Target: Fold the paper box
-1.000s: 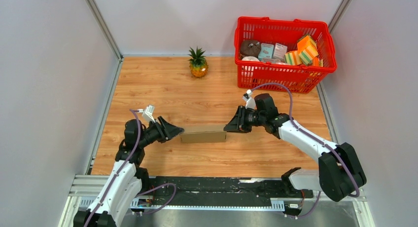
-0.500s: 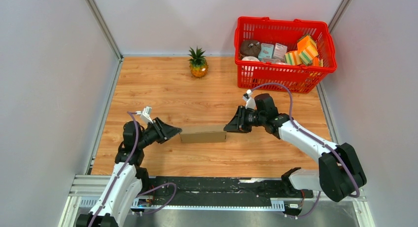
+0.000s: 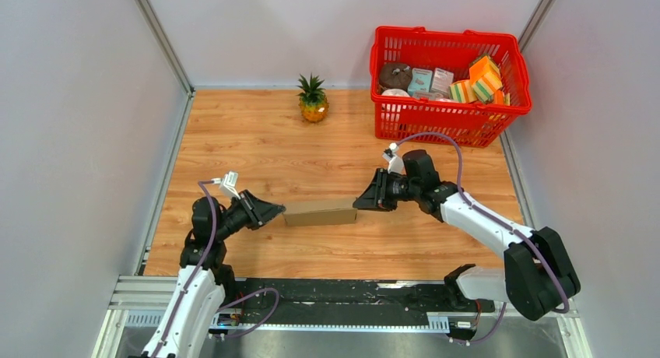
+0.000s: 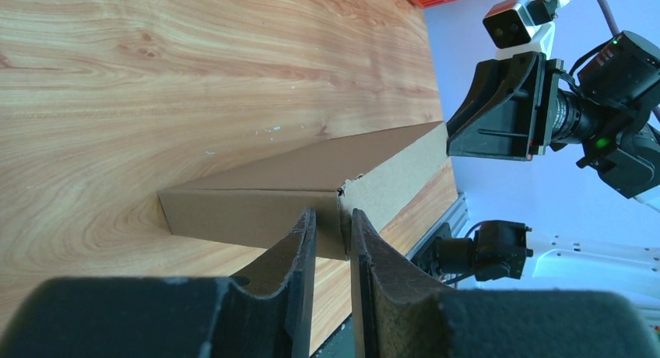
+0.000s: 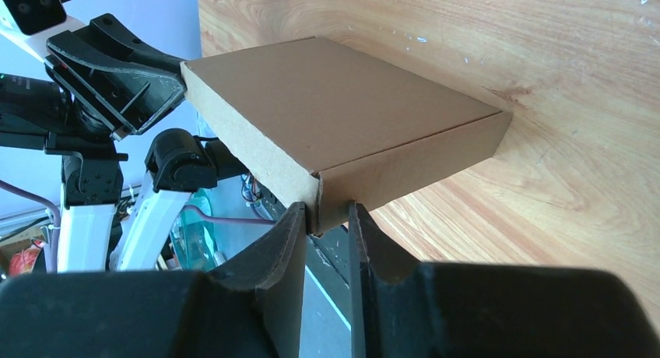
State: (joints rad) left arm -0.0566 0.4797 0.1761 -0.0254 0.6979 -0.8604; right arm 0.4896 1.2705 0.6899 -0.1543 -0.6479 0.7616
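Observation:
The paper box (image 3: 321, 212), plain brown cardboard folded into a closed flat shape, stands on one long edge on the wooden table between my two arms. My left gripper (image 3: 280, 210) is at its left end. In the left wrist view its jaws are narrowed onto the box's near corner (image 4: 342, 218), with the cardboard (image 4: 257, 210) between the fingertips (image 4: 333, 214). My right gripper (image 3: 359, 203) is shut on the opposite end. In the right wrist view that gripper (image 5: 325, 210) pinches the lower corner of the box (image 5: 335, 109).
A red basket (image 3: 436, 121) with small colourful packages stands at the back right. A small pineapple (image 3: 313, 99) sits at the back centre. Grey walls close in the table on both sides, and a metal rail runs along the near edge.
The left jaws have closed in from wide apart onto the box's left corner. The left arm has shifted slightly toward the near edge. The right arm and the box have barely moved.

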